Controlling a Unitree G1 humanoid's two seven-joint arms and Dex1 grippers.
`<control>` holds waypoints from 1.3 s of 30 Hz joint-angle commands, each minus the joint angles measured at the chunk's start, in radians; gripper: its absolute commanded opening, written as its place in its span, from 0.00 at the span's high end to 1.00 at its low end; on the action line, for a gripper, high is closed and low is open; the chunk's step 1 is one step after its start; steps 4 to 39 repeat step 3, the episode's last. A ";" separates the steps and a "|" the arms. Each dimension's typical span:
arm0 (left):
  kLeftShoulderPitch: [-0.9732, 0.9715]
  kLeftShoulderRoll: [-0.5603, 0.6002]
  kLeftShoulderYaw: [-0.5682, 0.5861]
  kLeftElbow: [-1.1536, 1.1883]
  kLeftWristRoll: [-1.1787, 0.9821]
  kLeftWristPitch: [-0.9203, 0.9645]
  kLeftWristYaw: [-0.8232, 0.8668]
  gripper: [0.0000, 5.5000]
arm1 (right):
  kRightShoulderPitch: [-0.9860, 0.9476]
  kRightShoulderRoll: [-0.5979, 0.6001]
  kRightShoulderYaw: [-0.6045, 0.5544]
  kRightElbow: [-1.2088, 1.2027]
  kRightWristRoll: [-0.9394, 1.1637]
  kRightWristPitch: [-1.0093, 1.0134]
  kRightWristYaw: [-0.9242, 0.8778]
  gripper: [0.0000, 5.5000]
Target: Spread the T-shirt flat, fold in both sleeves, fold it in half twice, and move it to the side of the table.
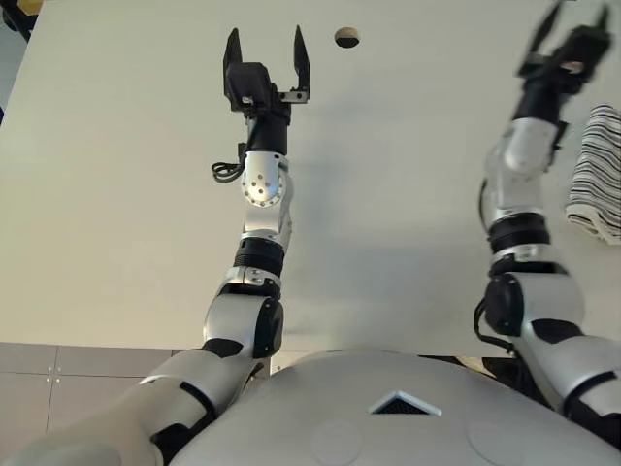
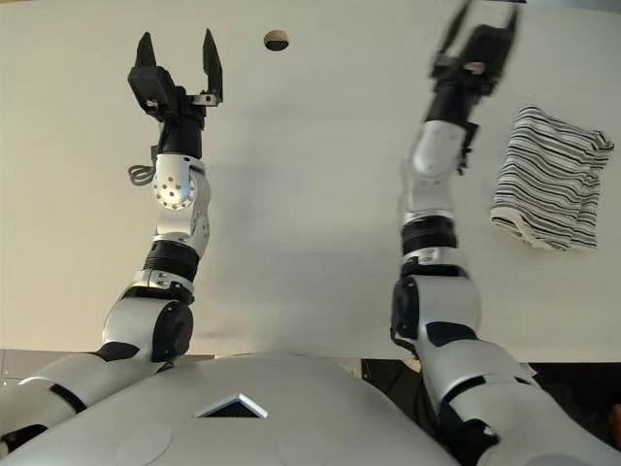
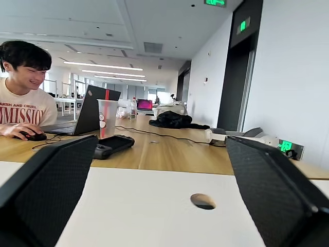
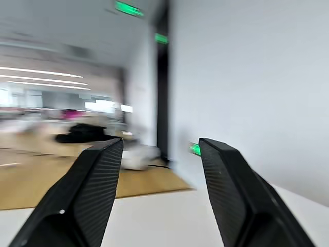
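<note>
The striped black-and-white T-shirt [image 2: 548, 180] lies folded into a small bundle at the right side of the white table [image 2: 310, 194]. My right gripper [image 2: 482, 17] is raised over the far right part of the table, left of and beyond the shirt, fingers apart and holding nothing. My left gripper [image 1: 266, 53] hovers over the far left-centre of the table, open and empty, its two black fingers [image 3: 46, 185] spread wide. The right wrist view shows the two right fingers [image 4: 97, 175] apart with nothing between them.
A round cable hole [image 1: 346, 38] sits in the table just beyond and right of the left gripper. Behind the white table stands a wooden desk [image 3: 154, 154] with a laptop, a cup and a seated person.
</note>
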 commanded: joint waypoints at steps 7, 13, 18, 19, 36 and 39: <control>0.081 0.005 -0.045 0.068 0.146 -0.138 0.128 0.17 | 0.103 0.056 0.162 0.099 -0.232 -0.133 -0.118 0.51; 0.081 0.005 -0.045 0.068 0.146 -0.138 0.128 0.17 | 0.103 0.056 0.162 0.099 -0.232 -0.133 -0.118 0.51; 0.081 0.005 -0.045 0.068 0.146 -0.138 0.128 0.17 | 0.103 0.056 0.162 0.099 -0.232 -0.133 -0.118 0.51; 0.081 0.005 -0.045 0.068 0.146 -0.138 0.128 0.17 | 0.103 0.056 0.162 0.099 -0.232 -0.133 -0.118 0.51; 0.081 0.005 -0.045 0.068 0.146 -0.138 0.128 0.17 | 0.103 0.056 0.162 0.099 -0.232 -0.133 -0.118 0.51; 0.081 0.005 -0.045 0.068 0.146 -0.138 0.128 0.17 | 0.103 0.056 0.162 0.099 -0.232 -0.133 -0.118 0.51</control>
